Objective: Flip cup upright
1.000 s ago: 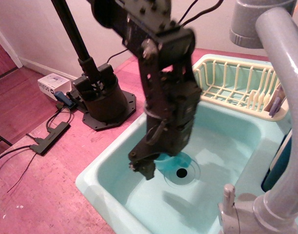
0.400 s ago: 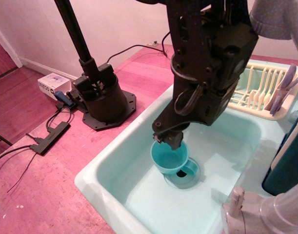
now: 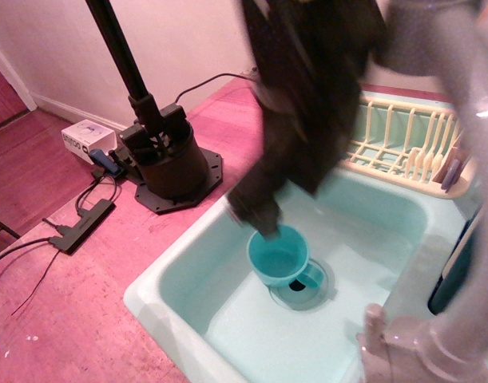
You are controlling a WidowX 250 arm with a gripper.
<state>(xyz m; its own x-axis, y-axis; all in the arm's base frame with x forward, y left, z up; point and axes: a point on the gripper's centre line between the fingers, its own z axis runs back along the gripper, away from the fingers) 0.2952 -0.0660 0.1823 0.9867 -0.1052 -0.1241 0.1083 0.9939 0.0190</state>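
Observation:
The teal cup (image 3: pixel 277 259) stands in the pale mint sink basin (image 3: pixel 160 307) with its opening facing up, over the drain (image 3: pixel 309 295). Its loop handle (image 3: pixel 311 279) points to the front right. My gripper (image 3: pixel 263 226) is a dark, motion-blurred shape coming down from above. Its tip is at the cup's back-left rim. The blur hides the fingers, so I cannot tell whether they grip the rim or are apart from it.
A cream dish rack (image 3: pixel 403 148) sits at the basin's back right. A grey faucet (image 3: pixel 459 239) curves over the right side, close to the camera. A dark bottle (image 3: pixel 455 275) stands at the right edge. A black stand base (image 3: pixel 168 163) on the pink tabletop and a white box (image 3: pixel 88 137) are to the left.
The cup has gone from hidden behind the gripper to standing opening-up over the drain. Since the last frame the arm has shifted left and is blurred; the cup has stayed in place.

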